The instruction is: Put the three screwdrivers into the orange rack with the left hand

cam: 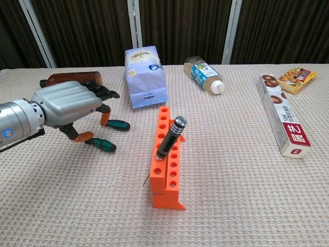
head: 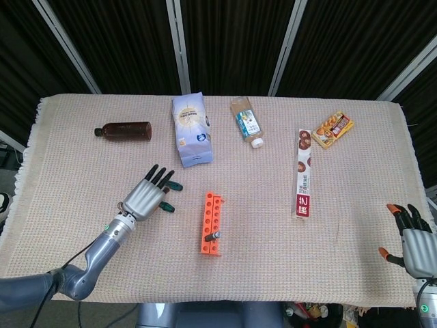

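Left hand [cam: 69, 105] fingers [cam: 104, 114] arch wide over two green-handled screwdrivers [cam: 101, 143]; ribbed orange rack [cam: 167, 162] stands beside on woven bench [cam: 247, 180].

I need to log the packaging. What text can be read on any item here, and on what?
"展艺", white on red: long white biscuit box.
Pale blue paper bag: print too blurred.
Clear bottle's blue label: too small.
Yellow snack packet: unreadable.
Brown bottle: no readable label.

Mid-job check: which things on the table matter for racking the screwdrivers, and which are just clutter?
Job: orange rack; black-handled screwdriver already in it; two green-handled screwdrivers on the cloth; left hand over them.

Clutter: brown bottle; blue bag; clear bottle; long box; snack pack.
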Controlling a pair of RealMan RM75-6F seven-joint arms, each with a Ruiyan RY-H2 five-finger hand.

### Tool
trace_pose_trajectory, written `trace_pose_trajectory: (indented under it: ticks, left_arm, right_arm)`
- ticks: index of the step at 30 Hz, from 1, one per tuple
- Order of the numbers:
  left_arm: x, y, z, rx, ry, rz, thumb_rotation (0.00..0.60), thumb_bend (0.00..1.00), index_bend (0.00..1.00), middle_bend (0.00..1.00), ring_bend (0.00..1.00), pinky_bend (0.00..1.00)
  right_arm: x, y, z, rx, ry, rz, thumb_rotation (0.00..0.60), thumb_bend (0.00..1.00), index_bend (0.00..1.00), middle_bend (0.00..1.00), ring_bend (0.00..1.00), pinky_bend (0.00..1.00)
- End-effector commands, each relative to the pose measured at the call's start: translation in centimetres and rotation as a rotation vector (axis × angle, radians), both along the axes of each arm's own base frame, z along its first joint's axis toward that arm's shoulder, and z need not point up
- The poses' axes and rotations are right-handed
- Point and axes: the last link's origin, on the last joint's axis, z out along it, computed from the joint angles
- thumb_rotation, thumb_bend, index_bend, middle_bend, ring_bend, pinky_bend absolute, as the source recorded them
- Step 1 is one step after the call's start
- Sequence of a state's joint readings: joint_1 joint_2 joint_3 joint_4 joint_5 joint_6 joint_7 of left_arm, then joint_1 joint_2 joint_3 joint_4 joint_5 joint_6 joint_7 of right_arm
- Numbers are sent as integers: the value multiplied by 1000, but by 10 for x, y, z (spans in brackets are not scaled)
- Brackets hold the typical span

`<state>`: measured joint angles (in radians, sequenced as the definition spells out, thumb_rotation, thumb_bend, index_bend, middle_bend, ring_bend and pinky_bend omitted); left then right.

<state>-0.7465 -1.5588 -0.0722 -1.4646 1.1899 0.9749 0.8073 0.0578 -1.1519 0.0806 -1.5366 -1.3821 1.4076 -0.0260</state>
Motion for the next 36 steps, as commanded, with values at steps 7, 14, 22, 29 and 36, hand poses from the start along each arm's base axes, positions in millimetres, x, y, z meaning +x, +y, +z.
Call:
trace_pose_trajectory:
  ticks: [7, 14, 22, 29, 36]
  left_arm:
    - [1, -7, -19, -9, 19, -9, 587, 272, 378, 0, 0, 0]
    - [7, -8, -29, 6, -6, -20, 589, 239, 409, 0, 0, 0]
    - [12, -8, -38, 0, -2, -27, 597, 239, 414, 0, 0, 0]
    - [15, -8, -43, -9, 24, -36, 600, 239, 422, 0, 0, 0]
    - [16, -9, -47, -13, 61, -44, 600, 287, 436, 0, 0, 0]
  right_arm:
    - [0, 0, 0, 0, 0, -2, 600, 95, 121, 116, 32, 214]
    - [-1, 2, 2, -4, 2, -8, 600, 95, 122, 116, 32, 214]
    - [-4, 4, 4, -10, 4, -18, 600, 94, 121, 116, 32, 214]
    - [-5, 5, 4, -11, 4, -22, 600, 95, 122, 116, 32, 214]
    - [-8, 6, 3, -9, 1, -32, 600, 94, 122, 116, 30, 214]
